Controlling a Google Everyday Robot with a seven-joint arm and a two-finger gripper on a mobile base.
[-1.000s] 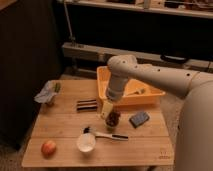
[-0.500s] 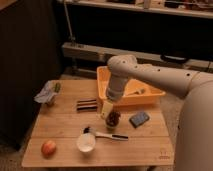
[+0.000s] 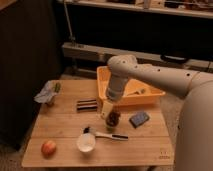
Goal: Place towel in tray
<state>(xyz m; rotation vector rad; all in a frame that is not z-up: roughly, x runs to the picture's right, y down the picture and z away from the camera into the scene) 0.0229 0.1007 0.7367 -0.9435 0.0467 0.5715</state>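
The gripper [image 3: 112, 118] is held low over the middle of the wooden table [image 3: 60, 122]; whether it is spread or pressed together cannot be told. The towel [image 3: 46, 93] is seen crumpled at the table's far left corner, well apart from the orange tray [image 3: 104, 82].

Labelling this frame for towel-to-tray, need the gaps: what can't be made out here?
Camera view only:
- Tray floor: the arm crosses it, and the items inside are blurred.
- Pincer, low over mid-table near the sponge: it hides the spot under it.
- Green thing by the towel: too small to name.
- Table right edge: covered by the robot's body.
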